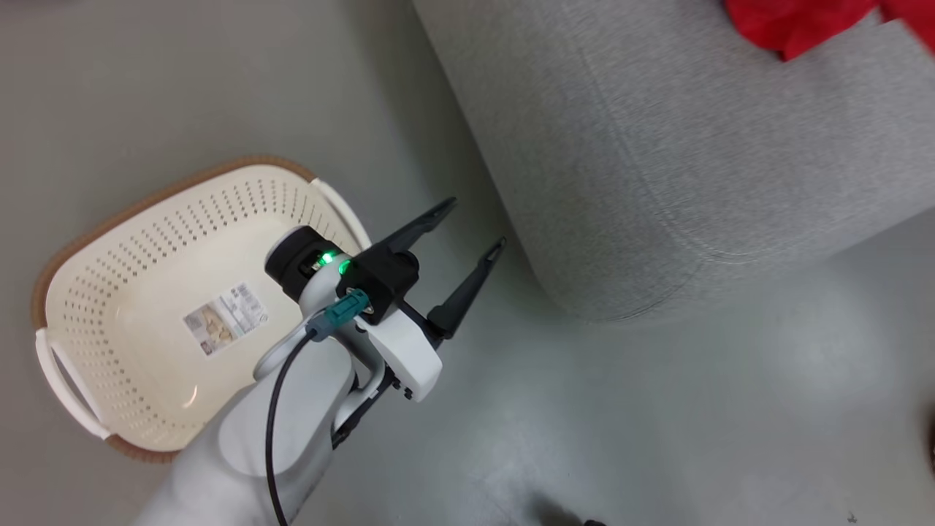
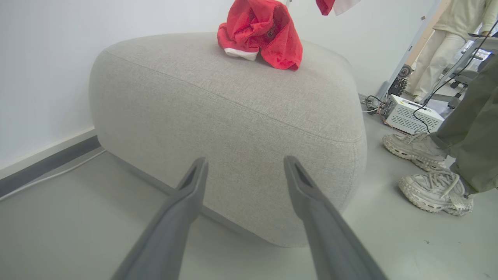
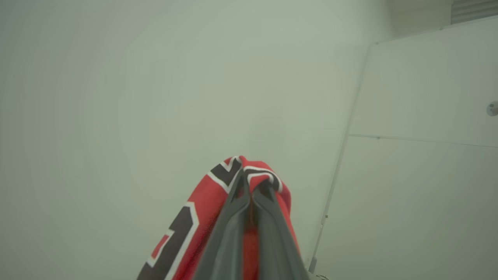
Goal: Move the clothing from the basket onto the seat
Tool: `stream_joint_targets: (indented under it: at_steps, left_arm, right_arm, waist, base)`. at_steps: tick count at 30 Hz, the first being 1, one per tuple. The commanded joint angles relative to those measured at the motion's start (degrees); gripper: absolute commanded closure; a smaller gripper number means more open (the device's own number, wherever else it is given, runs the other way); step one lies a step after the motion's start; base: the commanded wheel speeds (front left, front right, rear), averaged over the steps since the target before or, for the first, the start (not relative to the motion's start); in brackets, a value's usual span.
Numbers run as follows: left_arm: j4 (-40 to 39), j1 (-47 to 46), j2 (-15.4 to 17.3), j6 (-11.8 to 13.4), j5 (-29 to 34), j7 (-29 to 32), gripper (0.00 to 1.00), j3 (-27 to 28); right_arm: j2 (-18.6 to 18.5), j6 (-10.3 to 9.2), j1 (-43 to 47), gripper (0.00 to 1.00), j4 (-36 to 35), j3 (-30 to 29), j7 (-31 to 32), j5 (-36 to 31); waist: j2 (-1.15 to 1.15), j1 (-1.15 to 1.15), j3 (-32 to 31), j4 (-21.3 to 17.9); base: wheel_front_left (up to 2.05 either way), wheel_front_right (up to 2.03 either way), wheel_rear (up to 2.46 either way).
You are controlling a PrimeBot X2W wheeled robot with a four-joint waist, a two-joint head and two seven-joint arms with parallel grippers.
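Pale grey-green floor point(image 1: 657, 438) runs under everything, meeting a white wall point(image 2: 46, 58) with a dark skirting strip behind the seat. Of the clothing, the plain red garment point(image 2: 264, 35) lies crumpled in a loose heap on top of the seat point(image 2: 218, 116), near its far edge, with a strip of white showing at its lower left. In the head view the same red heap point(image 1: 796, 25) sits at the upper right corner, on the grey cushion.

The jersey point(image 3: 194, 225) is red with bold black lettering outlined in white. It is bunched over the tips of the right gripper point(image 3: 251, 184), whose two dark fingers are pressed together and pinch the cloth, with a pale wall behind them. A scrap of red and white fabric point(image 2: 334, 4) also hangs into the top edge of the left wrist view, above the seat.

The seat is a big rounded block of grey woven fabric with a seam along its padded edge. The basket point(image 1: 146, 241) stands on the floor to its left, apart from it: cream perforated plastic, brown rim, white handles, and a paper label point(image 1: 225, 318) on its bare floor.

The left gripper point(image 1: 478, 221) hangs between the basket and the seat, fingers spread wide with nothing between them, pointing at the seat's side.

Beside the seat stand a person's pale chunky shoes point(image 2: 416, 149) and olive trouser legs point(image 2: 474, 136), near a white vented box point(image 2: 412, 114) with cables.
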Motion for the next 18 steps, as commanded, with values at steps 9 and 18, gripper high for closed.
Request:
stream_joint_targets:
  at_steps: [9,18]
  left_arm:
    - [-2.65,-3.31,1.64,-0.05,0.42,-0.35,0.0,0.6]
    - [-3.49,-4.24,1.55,-0.05,1.07,-0.35,0.0,0.66]
  right_arm:
    - [-3.88,0.17,-12.69,1.0,5.92,-10.52,-0.33,-8.37]
    - [-3.32,0.17,-20.02,1.0,13.56,-12.94,-0.33,-15.09]
  waist:
    - [0.0,0.0,8.23,6.21]
    - [0.0,0.0,12.93,10.26]
  base:
    - [0.0,0.0,0.0]
    - [0.0,0.0,0.0]
